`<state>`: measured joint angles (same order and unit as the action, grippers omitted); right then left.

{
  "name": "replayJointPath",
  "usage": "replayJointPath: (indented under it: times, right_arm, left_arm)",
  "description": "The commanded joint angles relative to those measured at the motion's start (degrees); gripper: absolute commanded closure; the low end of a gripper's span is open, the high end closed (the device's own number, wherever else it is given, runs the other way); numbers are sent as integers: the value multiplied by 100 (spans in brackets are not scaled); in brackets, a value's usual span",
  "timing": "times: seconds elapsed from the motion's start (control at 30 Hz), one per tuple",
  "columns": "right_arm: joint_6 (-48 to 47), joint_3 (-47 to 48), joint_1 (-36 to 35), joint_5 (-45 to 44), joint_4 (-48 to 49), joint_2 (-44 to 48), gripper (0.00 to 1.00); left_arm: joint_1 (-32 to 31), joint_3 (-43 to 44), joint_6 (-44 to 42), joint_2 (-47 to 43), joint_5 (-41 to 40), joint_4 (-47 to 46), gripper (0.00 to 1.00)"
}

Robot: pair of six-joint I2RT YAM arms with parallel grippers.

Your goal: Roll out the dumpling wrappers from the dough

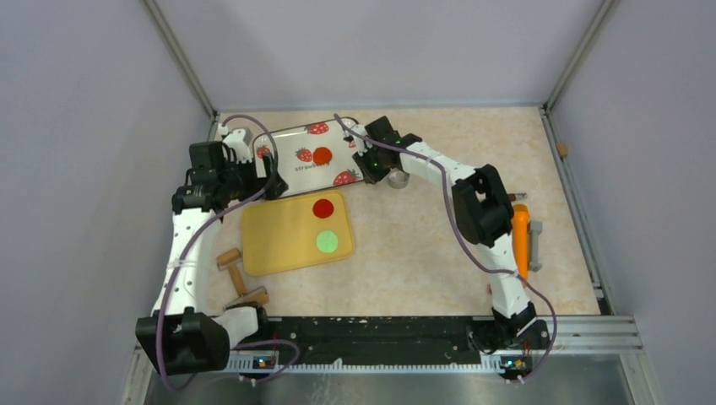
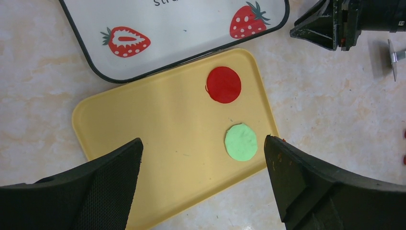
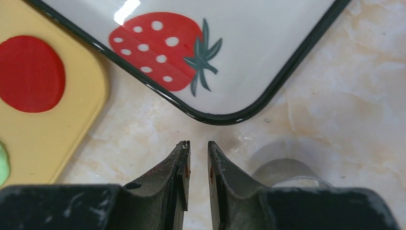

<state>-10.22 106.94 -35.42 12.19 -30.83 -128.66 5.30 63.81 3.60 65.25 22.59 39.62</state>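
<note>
Two dumpling wrappers lie on the yellow board [image 1: 279,245]: a red disc [image 1: 322,208] [image 2: 223,84] and a green disc [image 1: 327,242] [image 2: 241,142]. A flat, round orange-red piece of dough [image 1: 322,155] rests on the strawberry-print tray [image 1: 291,173]. My left gripper [image 2: 203,140] hangs wide open over the tray's near left corner, holding nothing. My right gripper [image 3: 198,143] is low over the table just off the tray's corner [image 3: 225,117]. Only a narrow gap shows between its jaws, with nothing in it. The metal ring cutter [image 3: 287,172] [image 1: 397,178] stands beside its right finger.
Wooden roller pieces [image 1: 239,283] lie near the left arm's base. An orange tool [image 1: 521,240] lies to the right of the right arm. Grey walls close the table in on three sides.
</note>
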Motion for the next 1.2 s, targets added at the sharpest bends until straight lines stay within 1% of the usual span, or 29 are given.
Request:
replayJointPath:
  times: [0.0, 0.13, 0.3, 0.37, 0.47, 0.57, 0.6, 0.67, 0.77, 0.9, 1.03, 1.1, 1.17]
  right_arm:
    - [-96, 27, 75, -722, 289, 113, 78]
    - [-227, -280, 219, -779, 275, 272, 79]
    - [-493, -630, 382, -967, 142, 502, 81]
    - [-591, -842, 484, -1104, 150, 628, 82]
    - [-747, -1123, 674, -1197, 133, 878, 82]
    - [-900, -1399, 919, -1376, 159, 1096, 83]
    - [-938, -1469, 1021, -1399, 149, 1156, 83]
    - [-954, -1581, 1226, -1440, 152, 1258, 83]
    - [-956, -1669, 1524, -1454, 197, 1353, 83]
    - [-977, -1684, 1758, -1434, 116, 1494, 83]
    - [-868, -1863, 1935, -1254, -78, 2083, 83]
    - [-747, -1940, 2009, -992, -319, 2452, 82]
    - [-659, -2026, 2059, -844, -611, 2896, 82]
  left_arm:
    - [147, -111, 154, -162, 131, -173, 1]
    - [175, -166, 165, -139, 137, -198, 1]
    - [173, -163, 244, 16, 331, -320, 1]
    - [146, -123, 222, 142, 239, -372, 1]
    - [-73, 15, -13, 357, -222, -380, 2]
    - [-482, 225, -365, 659, -591, -426, 2]
    - [-803, 303, -516, 781, -698, -465, 3]
    - [-1245, 511, -709, 1070, -851, -538, 3]
    - [-1742, 1059, -707, 1786, -1003, -558, 5]
    - [-2076, 2076, -41, 3138, -1199, -761, 9]
    - [-2461, 3531, 361, 4550, -1814, -841, 11]
    - [-2613, 4161, 545, 5190, -2012, -862, 12]
    - [-2752, 4715, 731, 5727, -2390, -936, 13]
